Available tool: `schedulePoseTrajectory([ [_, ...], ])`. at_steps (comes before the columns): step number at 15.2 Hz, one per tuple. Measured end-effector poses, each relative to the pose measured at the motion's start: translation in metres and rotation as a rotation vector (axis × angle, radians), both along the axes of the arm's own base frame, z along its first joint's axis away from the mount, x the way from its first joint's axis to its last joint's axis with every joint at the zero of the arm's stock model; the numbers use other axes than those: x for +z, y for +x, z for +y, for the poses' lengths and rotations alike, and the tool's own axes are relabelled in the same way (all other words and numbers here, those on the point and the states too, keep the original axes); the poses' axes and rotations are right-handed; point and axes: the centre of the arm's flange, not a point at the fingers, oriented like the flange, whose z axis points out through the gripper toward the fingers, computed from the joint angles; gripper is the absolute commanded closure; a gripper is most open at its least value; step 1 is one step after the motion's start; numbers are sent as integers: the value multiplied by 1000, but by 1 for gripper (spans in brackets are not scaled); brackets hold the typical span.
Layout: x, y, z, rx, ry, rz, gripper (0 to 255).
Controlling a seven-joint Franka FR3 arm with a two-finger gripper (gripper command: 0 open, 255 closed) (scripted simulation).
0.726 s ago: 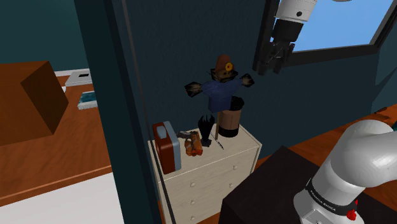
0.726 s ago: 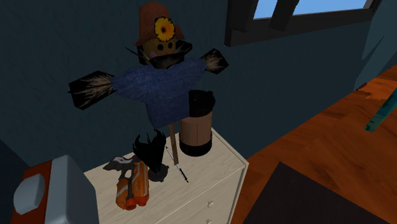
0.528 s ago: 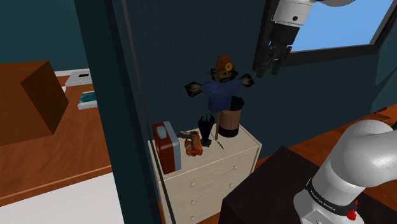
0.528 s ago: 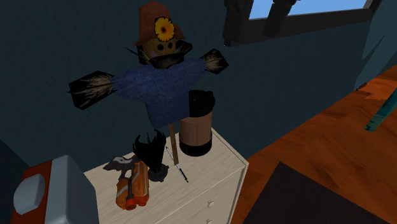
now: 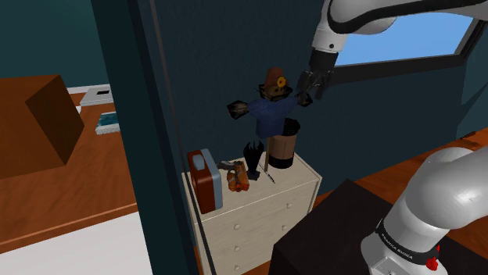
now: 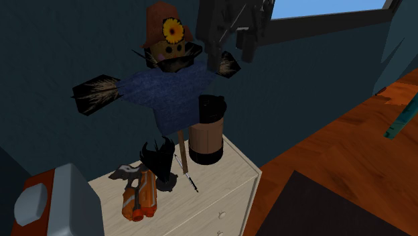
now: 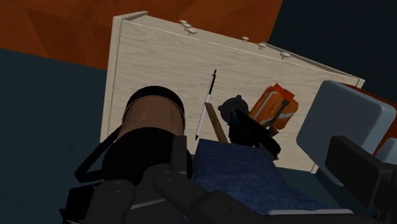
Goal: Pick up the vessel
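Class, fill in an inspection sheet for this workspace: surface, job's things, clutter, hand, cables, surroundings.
Surface: pale wooden dresser top, drawers below.
Job's things: brown vessel with a black rim, upright by the wall.
Clutter: scarecrow, pen, orange object, grey-and-orange case.
Grippers: hand open, up beside the scarecrow's head, above the vessel, holding nothing.
Cables: nothing seen.
Surroundings: dark teal wall, window, wooden floor.
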Motion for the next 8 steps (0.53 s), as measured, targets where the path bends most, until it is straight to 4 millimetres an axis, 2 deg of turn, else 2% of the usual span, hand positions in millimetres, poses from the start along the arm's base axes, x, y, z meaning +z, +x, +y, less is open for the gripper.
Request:
schedulePoseTrajectory([
  [8,-66,73,-36,9,-31,13,0],
])
